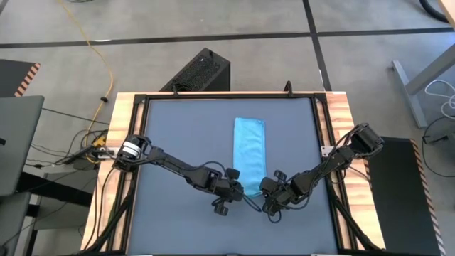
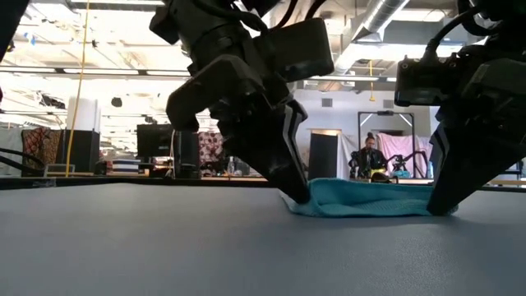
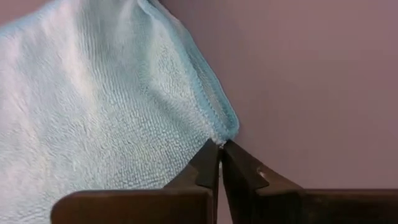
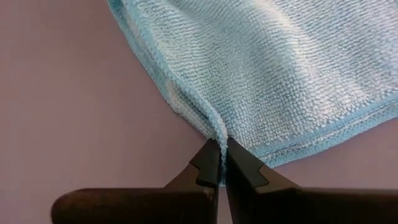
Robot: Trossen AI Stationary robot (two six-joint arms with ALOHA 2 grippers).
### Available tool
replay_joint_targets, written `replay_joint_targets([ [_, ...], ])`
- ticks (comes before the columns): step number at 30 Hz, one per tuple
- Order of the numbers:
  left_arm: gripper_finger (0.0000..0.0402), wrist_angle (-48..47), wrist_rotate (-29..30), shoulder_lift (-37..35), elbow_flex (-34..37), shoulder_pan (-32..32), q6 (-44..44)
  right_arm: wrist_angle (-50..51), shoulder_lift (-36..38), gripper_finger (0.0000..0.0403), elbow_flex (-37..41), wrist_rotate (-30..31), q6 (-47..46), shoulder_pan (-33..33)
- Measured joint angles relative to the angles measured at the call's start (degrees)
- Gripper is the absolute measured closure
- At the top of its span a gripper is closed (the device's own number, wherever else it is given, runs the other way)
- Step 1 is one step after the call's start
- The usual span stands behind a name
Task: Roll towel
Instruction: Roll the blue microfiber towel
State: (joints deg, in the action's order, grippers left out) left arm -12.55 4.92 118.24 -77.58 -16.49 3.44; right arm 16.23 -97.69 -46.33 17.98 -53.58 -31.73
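Note:
The sky-blue towel point(image 1: 249, 149) lies as a long narrow strip on the dark grey tabletop point(image 1: 178, 142), running from the far side toward the near side. Both grippers stand at its near end. My left gripper point(image 1: 239, 190) is shut at the strip's near left corner. My right gripper point(image 1: 267, 192) is shut at the near right side. In the low view the towel's near end point(image 2: 362, 200) shows between the two sets of dark fingers, resting on the table. My left gripper pinches the very tip of the towel's near left corner point(image 3: 222, 135) between its two fingertips. The fingers slant down from the near left. The cloth around the corner lies on the table. My right gripper pinches a small raised pucker of cloth point(image 4: 219, 132) at the towel's near right corner, beside the hemmed edge point(image 4: 323, 134). More than one layer shows at that edge. The fingers slant down from the near right, and the towel's end rests on the table.
A wooden frame point(image 1: 121, 114) borders the tabletop. Bare grey surface lies left and right of the towel and in front of the grippers. A black box point(image 1: 202, 71) stands on the floor behind the table. People and equipment show far off in the room.

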Motion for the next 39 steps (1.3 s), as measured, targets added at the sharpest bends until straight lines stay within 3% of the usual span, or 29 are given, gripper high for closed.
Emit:
replay_joint_targets([
  [7, 0.0401, -1.26, -4.15, -0.02, 0.00, -0.11, -5.61, 0.00, 0.02, 0.0365, 0.00, -4.34, -2.80, -0.06],
  [12, 0.0401, -1.29, -7.20, -0.04, 0.00, -0.17, -9.01, -0.82, 0.02, 0.0365, -0.11, -10.93, -4.92, -0.26],
  [18, 0.0401, -0.86, -7.75, -0.04, 0.00, -0.17, -11.64, -2.32, 0.00, 0.0365, -0.04, -18.83, -6.66, -0.13],
  [26, 0.0401, -0.15, -10.26, -0.04, 0.00, 0.35, -14.03, -2.56, 0.00, 0.0365, 0.00, -24.35, -7.64, 0.75],
  [35, 0.0401, 2.90, -8.38, -0.04, 0.00, -1.85, -7.27, -4.71, -0.02, 0.0365, 0.07, -30.51, -8.48, 3.96],
  [39, 0.0401, 2.58, -3.75, -0.04, 0.00, -3.54, -4.84, -5.17, -0.04, 0.0365, 0.09, -34.30, -9.16, 5.81],
])
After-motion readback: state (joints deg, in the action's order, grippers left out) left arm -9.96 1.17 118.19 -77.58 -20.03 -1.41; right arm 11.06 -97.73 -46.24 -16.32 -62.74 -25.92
